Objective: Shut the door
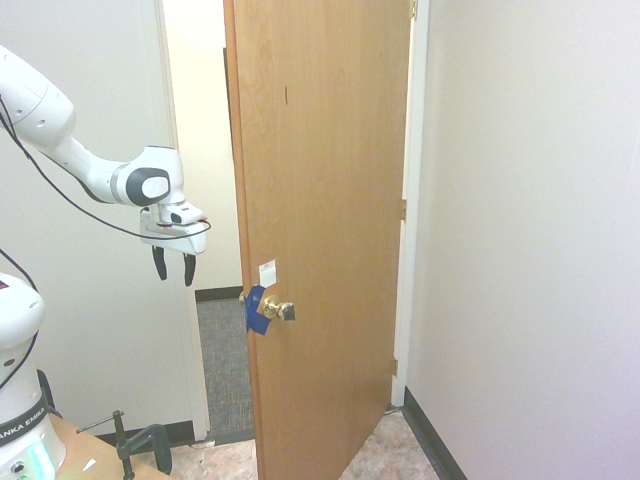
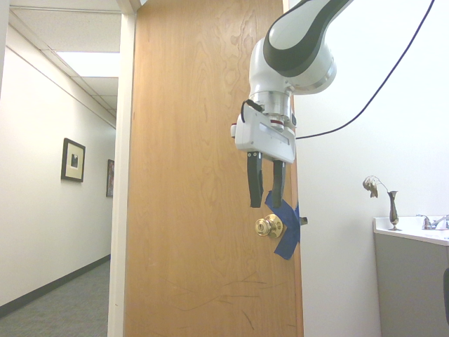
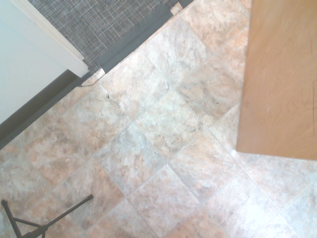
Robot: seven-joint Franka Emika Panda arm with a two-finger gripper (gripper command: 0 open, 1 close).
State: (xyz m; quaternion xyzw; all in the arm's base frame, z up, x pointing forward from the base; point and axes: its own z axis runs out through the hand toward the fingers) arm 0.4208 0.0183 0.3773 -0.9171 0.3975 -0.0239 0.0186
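The tall orange-brown door (image 1: 325,200) stands partly open, swung into the room on its right-hand hinges. Near its free edge are a brass knob (image 1: 279,310), blue tape (image 1: 257,312) and a small white sticker (image 1: 267,271). My gripper (image 1: 173,268) hangs left of that edge, a little above knob height, fingers pointing down, open and holding nothing. It touches nothing. In the second exterior view the gripper (image 2: 266,195) hangs in front of the door (image 2: 196,175), just above the knob (image 2: 269,226) and tape (image 2: 287,235). The wrist view looks down on the floor and the door's wood (image 3: 282,74).
Through the doorway a hallway with grey carpet (image 1: 225,350) runs away. The white door frame (image 1: 172,150) is behind my gripper. A wooden table corner with a black clamp (image 1: 140,445) sits low left. A counter with a sink and vase (image 2: 410,232) stands at the right. Tiled floor (image 3: 148,148) lies below.
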